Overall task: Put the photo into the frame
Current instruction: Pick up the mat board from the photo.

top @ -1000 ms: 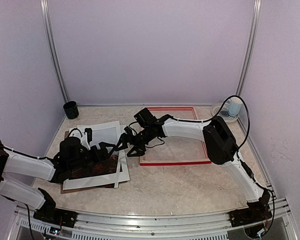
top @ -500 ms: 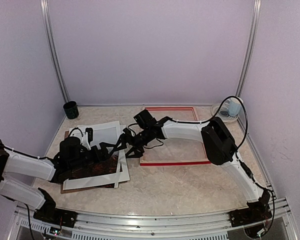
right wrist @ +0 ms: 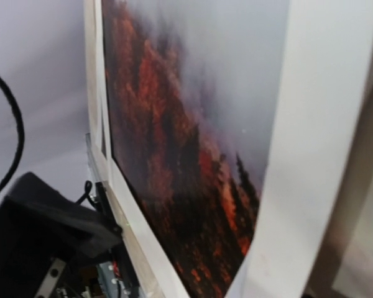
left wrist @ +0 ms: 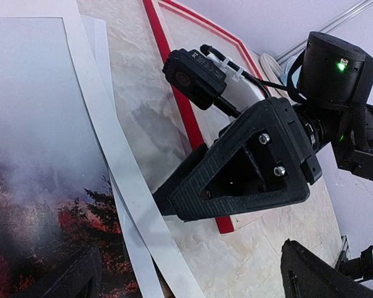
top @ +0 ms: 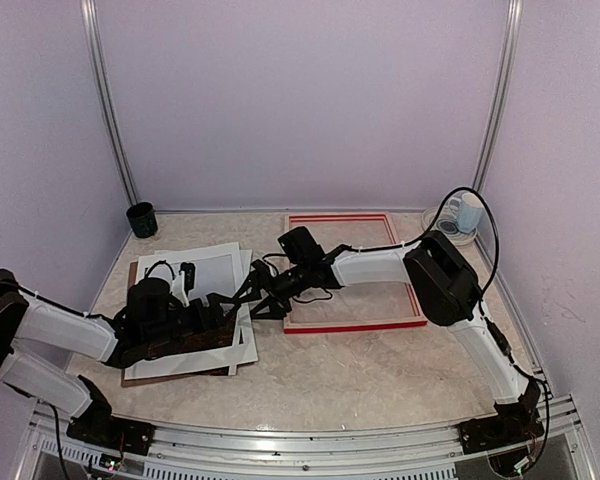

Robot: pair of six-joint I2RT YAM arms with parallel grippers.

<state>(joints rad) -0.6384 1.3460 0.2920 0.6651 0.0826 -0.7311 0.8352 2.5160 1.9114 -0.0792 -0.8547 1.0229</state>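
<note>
Left wrist view shows me the right gripper [left wrist: 171,198] at the white mat [left wrist: 121,161] edge, overhead does too; its grip I cannot tell. Left gripper [top: 218,312] gapes wide. The photo [left wrist: 37,155], grey mist over red-brown trees, lies left of the frame [top: 355,326].

Smooth paper photo [left wrist: 37,143], matt white card mat [left wrist: 105,124] — polished marble-look table [left wrist: 137,93], red-lacquered frame [left wrist: 156,31]

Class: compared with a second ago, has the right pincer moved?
Yes. The right pincer has shifted slightly toward the table's near edge, away from the frame's far rail.
</note>
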